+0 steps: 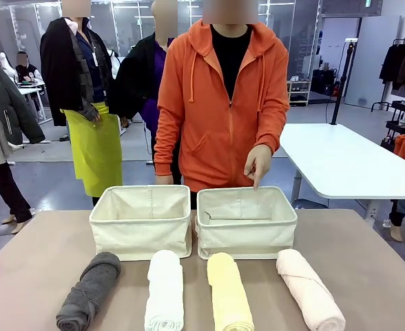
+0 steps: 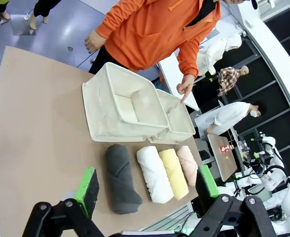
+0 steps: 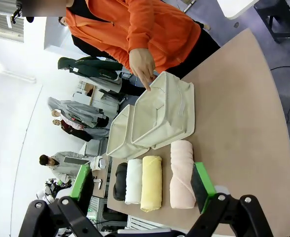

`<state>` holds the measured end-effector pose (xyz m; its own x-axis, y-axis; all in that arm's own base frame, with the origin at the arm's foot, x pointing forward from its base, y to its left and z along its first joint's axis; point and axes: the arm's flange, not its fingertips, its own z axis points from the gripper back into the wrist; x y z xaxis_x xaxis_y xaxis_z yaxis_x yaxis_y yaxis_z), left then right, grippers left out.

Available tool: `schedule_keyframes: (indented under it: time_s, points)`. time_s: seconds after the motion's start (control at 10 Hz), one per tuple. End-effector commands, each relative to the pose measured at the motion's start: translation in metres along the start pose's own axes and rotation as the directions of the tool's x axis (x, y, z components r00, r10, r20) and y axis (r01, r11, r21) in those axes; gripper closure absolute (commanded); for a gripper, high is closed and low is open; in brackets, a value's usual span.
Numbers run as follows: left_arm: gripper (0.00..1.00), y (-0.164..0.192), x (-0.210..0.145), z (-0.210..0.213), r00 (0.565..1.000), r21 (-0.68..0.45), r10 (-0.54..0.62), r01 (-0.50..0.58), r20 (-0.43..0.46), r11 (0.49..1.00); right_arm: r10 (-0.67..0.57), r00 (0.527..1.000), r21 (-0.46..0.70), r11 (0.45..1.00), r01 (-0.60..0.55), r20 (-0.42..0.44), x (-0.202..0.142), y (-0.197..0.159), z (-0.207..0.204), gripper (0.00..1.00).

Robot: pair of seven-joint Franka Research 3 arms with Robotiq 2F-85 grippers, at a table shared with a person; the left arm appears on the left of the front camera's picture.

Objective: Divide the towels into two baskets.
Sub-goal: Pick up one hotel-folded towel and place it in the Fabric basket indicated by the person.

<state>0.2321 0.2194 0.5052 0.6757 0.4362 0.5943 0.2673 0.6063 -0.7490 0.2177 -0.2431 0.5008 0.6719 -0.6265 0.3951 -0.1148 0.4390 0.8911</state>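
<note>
Front view: person's hand (image 1: 257,164) points (right basket (image 1: 246,238)).

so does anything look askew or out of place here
Nothing really. The towels lie in a tidy row before the left basket and right basket, whose soft near rim sags a little.

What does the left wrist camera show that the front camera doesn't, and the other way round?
Left wrist: the open left gripper, its green pads apart. Front: a rack of dark clothes behind. Both: a row of rolled terry towels, dark grey, white, pale yellow, pink-beige; two cream canvas baskets; the person's hand pointing at the right basket.
</note>
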Motion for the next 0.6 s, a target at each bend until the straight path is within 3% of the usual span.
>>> schedule_keyframes:
  time_s: [0.0, 0.2, 0.5]
  points:
    - [0.00, 0.001, 0.001, 0.002, 1.000, -0.019, -0.010, 0.010, 0.010, 1.000, 0.011, 1.000, 0.006, 1.000, -0.011, 0.009, 0.000, 0.002, 0.002, 0.00]
    - [0.00, 0.001, 0.001, 0.002, 1.000, -0.019, -0.010, 0.010, 0.010, 1.000, 0.000, 1.000, 0.000, 1.000, 0.000, 0.000, 0.000, 0.000, 0.000, 0.00]
    - [0.00, 0.001, 0.001, 0.002, 1.000, -0.019, -0.010, 0.010, 0.010, 1.000, 0.070, 0.972, -0.078, 0.993, -0.089, -0.223, -0.006, 0.025, -0.080, 0.00]
